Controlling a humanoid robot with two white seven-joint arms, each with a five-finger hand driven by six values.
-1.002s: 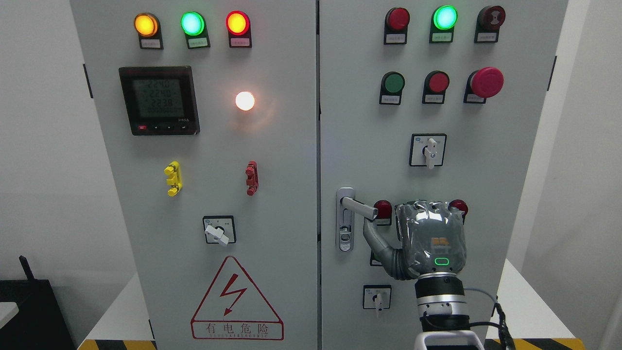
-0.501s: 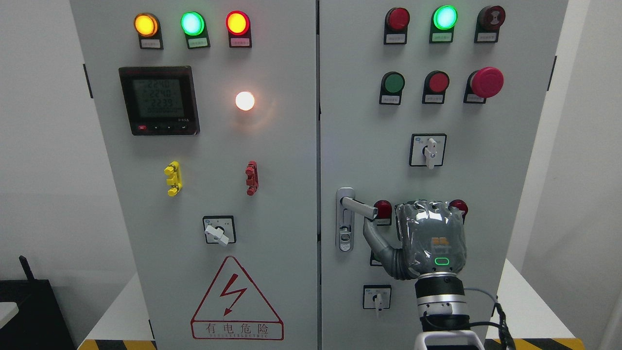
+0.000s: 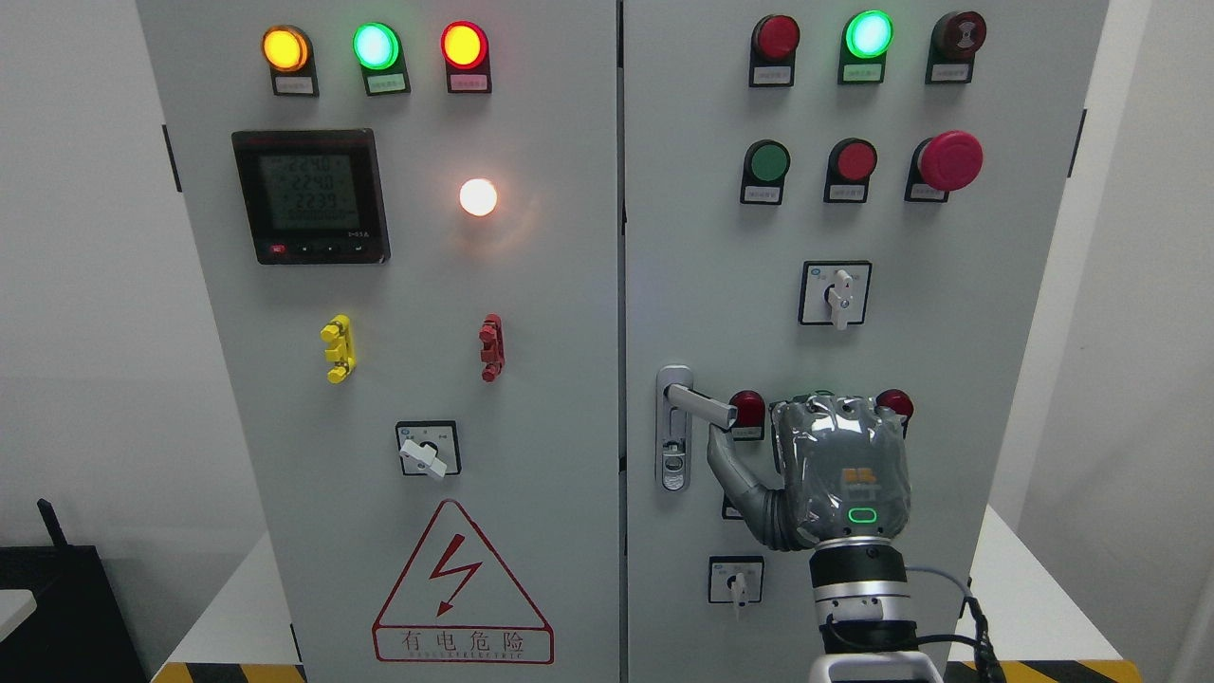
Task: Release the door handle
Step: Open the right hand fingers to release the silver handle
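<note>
Nearest to me, at the lower right of the frame, the right hand (image 3: 839, 470) rises on its silver wrist from the bottom edge, its grey back turned toward the room. The fingers (image 3: 835, 410) are curled into a loose fist to the right of the lever and close on nothing that I can see. Only the thumb (image 3: 728, 465) reaches up and left, its tip just under the free end of the door handle (image 3: 700, 405); whether it touches the metal I cannot tell. That posture reads to me as a grip already let go, the thumb the last part near the lever.

The handle sits right of centre in the lower half of the picture, on the right door (image 3: 854, 332) of the cabinet, sticking out from its chrome backplate (image 3: 673, 429) with its free end angled down and right. A red lamp (image 3: 747, 409) shows just behind the lever's tip.

Farther off, the left door (image 3: 379, 332) carries a meter (image 3: 311, 195) at upper left and a lightning warning triangle (image 3: 462, 583) low down. The cabinet stands on the floor. No left arm shows.
</note>
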